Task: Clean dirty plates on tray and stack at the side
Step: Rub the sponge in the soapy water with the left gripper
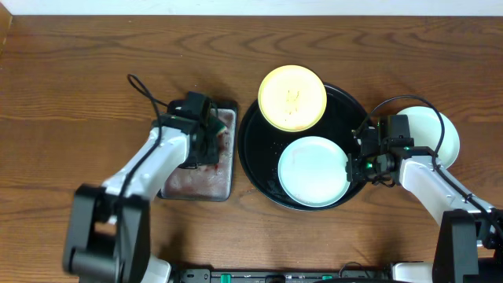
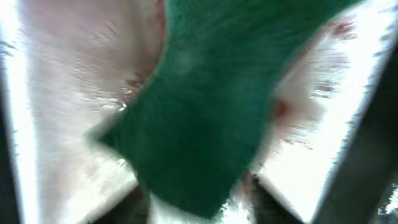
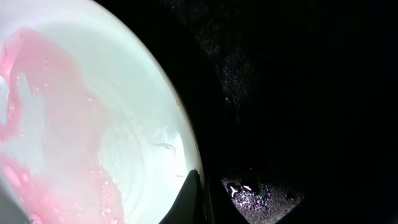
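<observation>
The black tray (image 1: 255, 157) holds a pale yellow plate (image 1: 292, 97), which overhangs its far rim, and a mint-blue plate (image 1: 310, 171) near the front. My right gripper (image 1: 355, 161) is shut on the right rim of that mint-blue plate (image 3: 93, 124), which shows a pink smear up close. One finger (image 3: 193, 199) lies over the rim. Another pale plate (image 1: 440, 130) sits on the table right of the tray, partly under the right arm. My left gripper (image 1: 208, 134) hangs over a small grey metal tray (image 1: 196, 181), with a green sponge (image 2: 205, 112) between its fingers (image 2: 265, 199). That view is blurred.
The grey metal tray (image 2: 62, 93) is wet and streaked red. It lies just left of the black tray (image 3: 298, 93). Bare wooden table (image 1: 78, 79) stretches to the far left and along the back.
</observation>
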{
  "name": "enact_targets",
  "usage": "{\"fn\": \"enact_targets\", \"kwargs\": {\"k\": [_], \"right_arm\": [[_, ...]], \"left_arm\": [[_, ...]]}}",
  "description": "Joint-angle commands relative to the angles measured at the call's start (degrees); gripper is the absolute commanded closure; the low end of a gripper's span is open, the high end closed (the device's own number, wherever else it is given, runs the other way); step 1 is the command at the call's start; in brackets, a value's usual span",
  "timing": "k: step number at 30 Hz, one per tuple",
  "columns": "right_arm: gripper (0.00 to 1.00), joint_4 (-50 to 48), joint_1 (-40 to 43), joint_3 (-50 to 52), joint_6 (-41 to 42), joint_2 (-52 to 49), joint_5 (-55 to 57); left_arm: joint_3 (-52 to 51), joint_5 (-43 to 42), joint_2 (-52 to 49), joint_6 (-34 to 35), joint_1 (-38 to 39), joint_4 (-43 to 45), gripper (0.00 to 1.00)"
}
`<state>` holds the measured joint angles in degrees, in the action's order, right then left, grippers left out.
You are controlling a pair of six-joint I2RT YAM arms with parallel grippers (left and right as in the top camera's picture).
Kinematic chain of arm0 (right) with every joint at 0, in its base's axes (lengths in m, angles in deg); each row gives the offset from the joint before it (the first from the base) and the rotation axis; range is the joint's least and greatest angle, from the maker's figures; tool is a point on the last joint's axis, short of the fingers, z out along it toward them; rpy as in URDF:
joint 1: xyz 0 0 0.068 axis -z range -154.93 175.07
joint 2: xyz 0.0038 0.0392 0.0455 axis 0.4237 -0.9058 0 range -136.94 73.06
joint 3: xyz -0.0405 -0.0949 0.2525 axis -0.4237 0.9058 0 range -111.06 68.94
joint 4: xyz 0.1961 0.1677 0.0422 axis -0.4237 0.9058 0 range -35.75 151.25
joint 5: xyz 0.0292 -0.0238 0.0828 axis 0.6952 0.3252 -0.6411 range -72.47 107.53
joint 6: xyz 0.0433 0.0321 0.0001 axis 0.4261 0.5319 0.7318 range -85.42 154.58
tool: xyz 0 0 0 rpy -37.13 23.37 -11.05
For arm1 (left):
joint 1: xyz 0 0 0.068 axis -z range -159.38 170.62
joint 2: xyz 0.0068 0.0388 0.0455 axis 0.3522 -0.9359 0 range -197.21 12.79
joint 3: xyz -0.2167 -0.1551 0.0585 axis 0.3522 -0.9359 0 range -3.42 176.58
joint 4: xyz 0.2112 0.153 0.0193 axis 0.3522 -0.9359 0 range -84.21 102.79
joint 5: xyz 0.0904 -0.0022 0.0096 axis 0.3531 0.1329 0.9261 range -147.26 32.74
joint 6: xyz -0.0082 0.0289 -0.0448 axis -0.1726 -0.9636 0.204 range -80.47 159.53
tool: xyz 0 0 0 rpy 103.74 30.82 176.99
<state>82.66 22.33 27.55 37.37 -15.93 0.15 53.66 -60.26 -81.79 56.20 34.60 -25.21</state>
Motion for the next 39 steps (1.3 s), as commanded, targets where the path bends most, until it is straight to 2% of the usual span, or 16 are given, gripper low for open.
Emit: {"fn": "enact_targets", "kwargs": {"k": [1, 8, 14, 18, 22, 25, 32, 35, 36, 37, 38, 39], "right_arm": [[0.99, 0.31, -0.79, 0.26, 0.37, -0.28, 0.44], [0.99, 0.11, -0.79, 0.26, 0.39, -0.28, 0.44], [0.99, 0.31, -0.79, 0.26, 0.37, -0.28, 0.44], [0.99, 0.33, -0.79, 0.26, 0.37, -0.28, 0.44], [0.99, 0.33, -0.79, 0.26, 0.39, -0.28, 0.44], [0.99, 0.35, -0.79, 0.26, 0.37, -0.28, 0.44], [0.99, 0.52, -0.79, 0.26, 0.37, -0.28, 0.46], [0.99, 0.48, -0.79, 0.26, 0.37, -0.28, 0.46], [0.99, 0.44, -0.79, 0.26, 0.37, -0.28, 0.46], [0.99, 0.37, -0.79, 0.26, 0.37, -0.28, 0.46], [0.99, 0.33, -0.79, 0.26, 0.37, -0.28, 0.46], [0.99, 0.31, -0.79, 0.26, 0.37, -0.28, 0.46]], "left_arm": [[0.11, 0.59, 5.68, 0.13, -0.31, -0.26, 0.3], [-0.09, 2.54, 4.66, 0.15, -0.31, 1.03, 0.3], [-0.5, 8.61, -1.36, 0.13, -0.31, 3.17, 0.29], [-0.5, 7.93, -5.46, 1.25, -0.55, 4.61, 0.3], [-0.5, 4.66, -6.6, 1.64, -0.52, 4.59, 0.58], [-0.33, 3.52, -6.4, 1.64, -0.52, 4.68, 0.92], [0.55, 0.59, -2.75, 1.68, -0.52, 2.12, 0.93], [0.72, -0.04, 1.31, 5.6, -0.52, 0.11, 0.92], [0.72, -0.04, 2.71, 7.34, -0.52, -0.31, 0.76], [0.7, -0.02, 4.02, 8.35, -0.52, -0.35, 0.49], [0.72, -0.02, 5.44, 9.2, -0.52, -0.26, 0.36], [0.72, -0.02, 6.47, 9.77, -0.52, -0.09, 0.28]]}}
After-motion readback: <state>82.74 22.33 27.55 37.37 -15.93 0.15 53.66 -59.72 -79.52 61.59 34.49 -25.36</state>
